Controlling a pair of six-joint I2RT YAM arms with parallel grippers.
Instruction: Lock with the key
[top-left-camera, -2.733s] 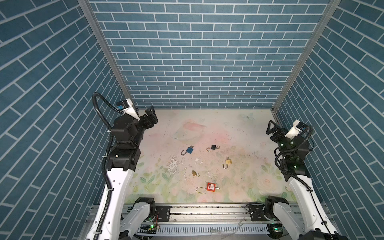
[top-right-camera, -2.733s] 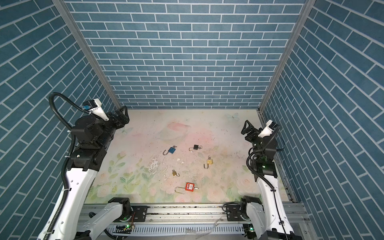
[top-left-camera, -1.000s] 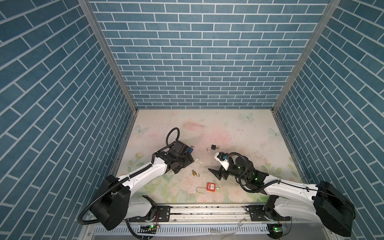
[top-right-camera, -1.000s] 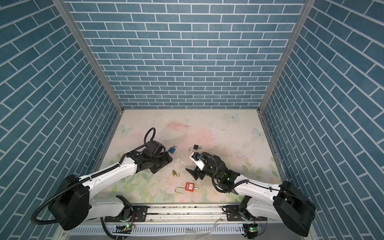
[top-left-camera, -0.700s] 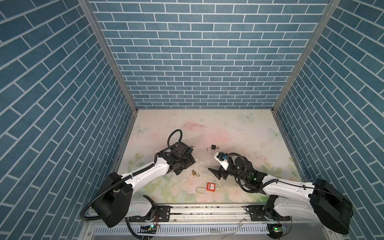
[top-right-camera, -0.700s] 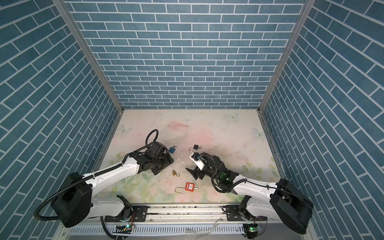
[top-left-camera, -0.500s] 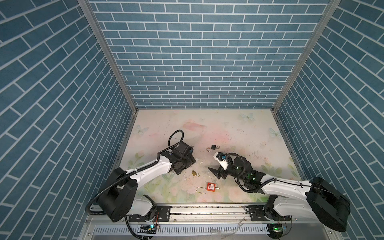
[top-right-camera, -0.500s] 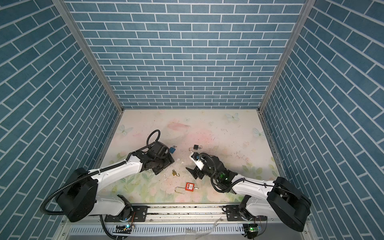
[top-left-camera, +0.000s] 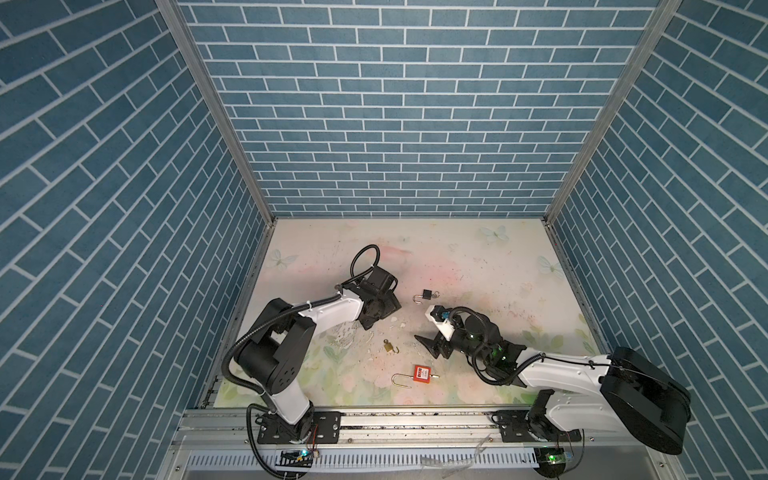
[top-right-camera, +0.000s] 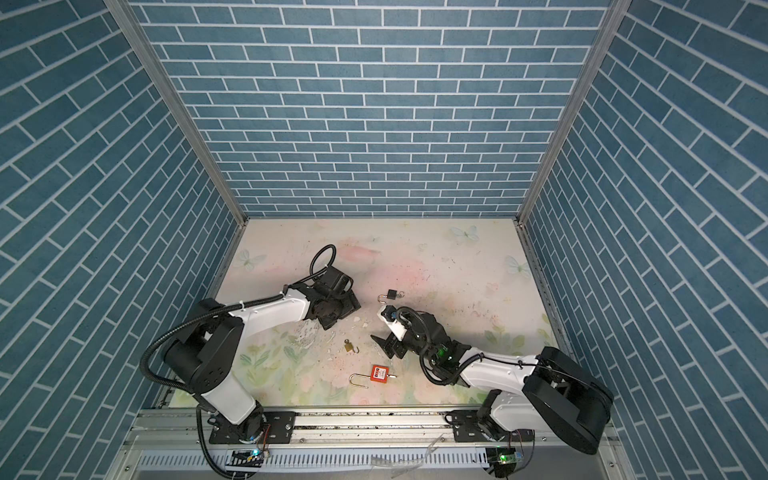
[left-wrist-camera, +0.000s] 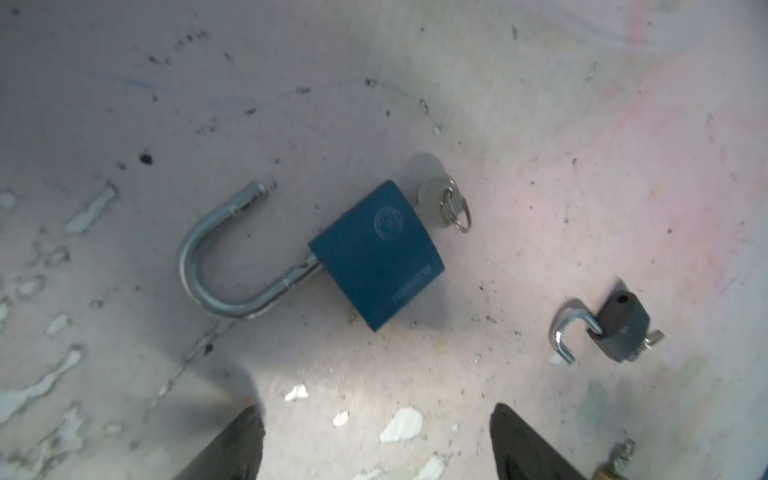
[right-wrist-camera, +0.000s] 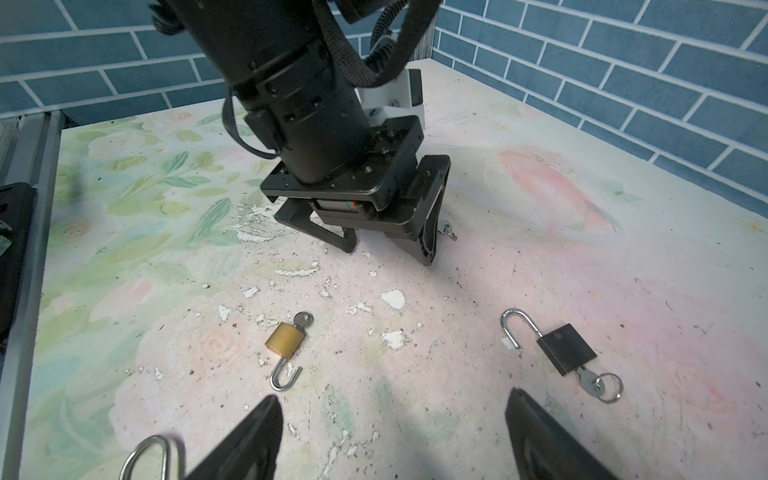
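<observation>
**Both grippers released, padlock free**

I see my left gripper (left-wrist-camera: 376, 411), jaws spread and empty, just before the blue square padlock with steel shackle (left-wrist-camera: 376, 253), left of centre in both top views. Its silver key (left-wrist-camera: 438, 199) seems inserted, though blurred. The right gripper (right-wrist-camera: 392, 395), lower centre, is spread and empty too.

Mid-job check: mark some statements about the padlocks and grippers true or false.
1. The blue padlock has its shackle open. True.
2. The left gripper is shut on the blue padlock. False: its jaws stand open and the lock lies untouched on the table.
3. The black padlock has a key in it. True.
4. The right gripper holds the red padlock. False: it is open and empty; that lock lies on the table.
5. The brass padlock is locked. False: its shackle is open.
</observation>
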